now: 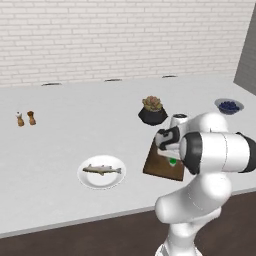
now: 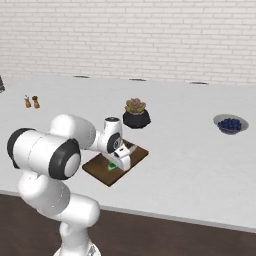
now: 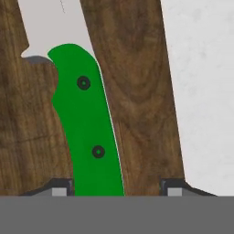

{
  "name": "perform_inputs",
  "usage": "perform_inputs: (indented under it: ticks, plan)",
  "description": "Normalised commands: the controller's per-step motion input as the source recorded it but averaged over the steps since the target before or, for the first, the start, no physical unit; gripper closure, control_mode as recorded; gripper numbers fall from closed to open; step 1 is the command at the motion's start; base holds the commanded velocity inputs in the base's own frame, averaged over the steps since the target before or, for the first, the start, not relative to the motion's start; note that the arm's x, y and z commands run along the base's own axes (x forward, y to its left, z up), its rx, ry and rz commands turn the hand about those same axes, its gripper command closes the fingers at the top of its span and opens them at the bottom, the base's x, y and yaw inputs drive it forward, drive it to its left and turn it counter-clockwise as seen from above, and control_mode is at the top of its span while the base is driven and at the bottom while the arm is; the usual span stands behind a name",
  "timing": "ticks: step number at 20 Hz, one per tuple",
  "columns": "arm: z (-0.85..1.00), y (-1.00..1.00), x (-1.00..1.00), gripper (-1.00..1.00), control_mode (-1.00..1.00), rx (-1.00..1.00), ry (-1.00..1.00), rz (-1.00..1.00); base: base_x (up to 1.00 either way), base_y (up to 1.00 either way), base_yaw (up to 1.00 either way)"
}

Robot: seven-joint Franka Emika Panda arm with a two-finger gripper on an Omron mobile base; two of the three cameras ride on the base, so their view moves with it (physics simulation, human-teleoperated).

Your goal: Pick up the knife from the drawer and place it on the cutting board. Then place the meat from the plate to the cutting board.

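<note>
The knife (image 3: pixel 87 123) lies on the dark wooden cutting board (image 3: pixel 137 91), its green handle toward the camera and its pale blade pointing away. My gripper (image 3: pixel 118 187) hangs just above the handle, open: the left fingertip is close beside the handle, the right one stands well apart from it. From the base, the gripper (image 1: pixel 167 150) hovers over the board (image 1: pixel 160 167), with a bit of the green handle (image 1: pixel 172 161) showing under it. The fish (image 1: pixel 101 170) rests on the white plate (image 1: pixel 101 184) left of the board. The drawer is out of view.
A dark pot with a succulent (image 1: pixel 152 112) stands right behind the board. A bowl of blue berries (image 1: pixel 229 105) sits at the far right. Salt and pepper shakers (image 1: pixel 25 119) stand far left. The counter's front edge runs just below the plate and board.
</note>
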Motion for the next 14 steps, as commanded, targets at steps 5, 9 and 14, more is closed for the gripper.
perform_inputs:
  ticks: [5, 9, 14]
  plan:
    - [0.01, 0.12, -0.38, -1.00, -1.00, 0.00, -0.03, 0.00, 0.00, 0.00, 0.00]
    - [0.61, 0.09, -0.16, -1.00, -1.00, 0.00, -0.09, -0.01, 0.00, 0.00, 0.00]
    - [0.84, 0.32, -0.44, -1.00, -1.00, 0.00, -0.04, 0.02, 0.00, 0.00, 0.00]
